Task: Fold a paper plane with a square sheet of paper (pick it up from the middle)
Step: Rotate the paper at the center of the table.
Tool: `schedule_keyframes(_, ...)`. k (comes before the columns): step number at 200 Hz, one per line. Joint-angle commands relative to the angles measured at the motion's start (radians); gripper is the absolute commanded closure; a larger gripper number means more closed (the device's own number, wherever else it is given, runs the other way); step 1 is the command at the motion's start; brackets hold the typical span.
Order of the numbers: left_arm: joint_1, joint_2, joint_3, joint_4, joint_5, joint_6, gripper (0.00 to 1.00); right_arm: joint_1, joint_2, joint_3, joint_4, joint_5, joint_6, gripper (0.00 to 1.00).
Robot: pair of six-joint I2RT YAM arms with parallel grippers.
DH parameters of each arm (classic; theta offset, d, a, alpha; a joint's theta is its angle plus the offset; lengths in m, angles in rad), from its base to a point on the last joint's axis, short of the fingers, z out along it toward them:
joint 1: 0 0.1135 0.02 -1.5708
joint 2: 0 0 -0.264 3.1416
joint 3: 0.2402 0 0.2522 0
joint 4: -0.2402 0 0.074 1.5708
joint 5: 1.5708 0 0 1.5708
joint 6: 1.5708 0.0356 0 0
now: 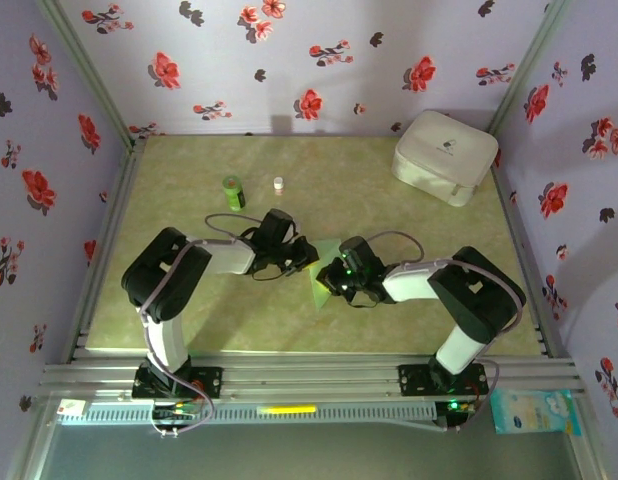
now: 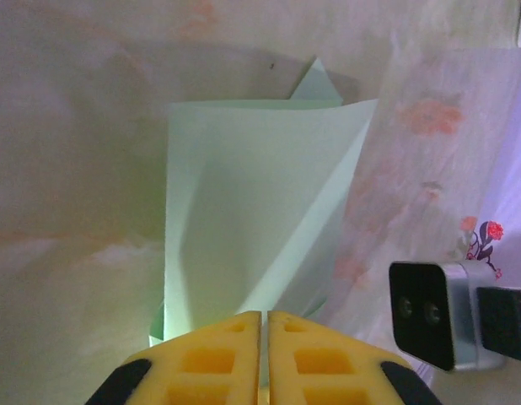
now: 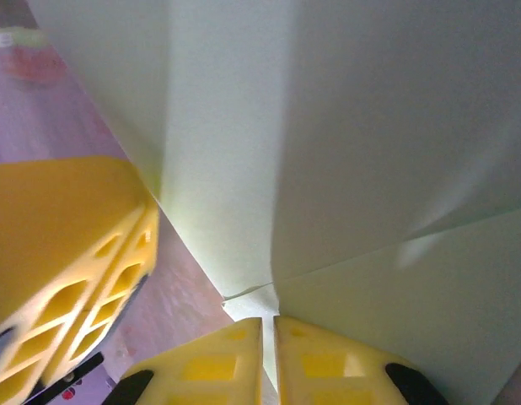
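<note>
The right pincer holds the thin pale green folded paper sheet (image 2: pixel 244 219).
The left pincer (image 2: pixel 265 342) is near one edge; the right pincer (image 3: pixel 269 350) clenches a fold seam.

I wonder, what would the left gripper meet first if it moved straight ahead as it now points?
The pale green paper sheet: it stands right at the left gripper's shut fingertips, not pinched there.
</note>
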Motion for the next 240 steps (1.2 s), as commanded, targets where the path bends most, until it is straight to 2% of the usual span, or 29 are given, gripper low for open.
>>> schedule_keyframes(1, -0.008, 0.028, 0.017, -0.050, -0.021, 0.028, 0.91, 0.005, -0.016, -0.027, -0.011, 0.053, -0.005, 0.85)
schedule_keyframes(43, -0.008, 0.053, 0.016, -0.085, -0.036, 0.060, 0.95, -0.013, -0.108, -0.035, -0.063, 0.093, -0.059, 0.79)
schedule_keyframes(81, -0.008, 0.062, 0.041, -0.112, 0.008, 0.142, 0.97, -0.115, -0.220, -0.047, -0.231, 0.133, -0.144, 0.74)
schedule_keyframes(107, -0.009, 0.072, 0.059, -0.114, 0.038, 0.171, 0.97, -0.210, -0.226, -0.040, -0.286, 0.053, -0.193, 0.73)
schedule_keyframes(132, -0.009, 0.080, 0.077, -0.116, 0.058, 0.191, 0.97, -0.255, -0.216, -0.044, -0.271, -0.004, -0.203, 0.72)
schedule_keyframes(173, -0.009, 0.093, 0.103, -0.130, 0.082, 0.219, 0.97, -0.264, -0.178, -0.030, -0.252, -0.051, -0.201, 0.72)
schedule_keyframes(240, -0.009, 0.103, 0.105, -0.143, 0.073, 0.216, 0.97, -0.265, -0.181, -0.017, -0.316, -0.039, -0.212, 0.71)
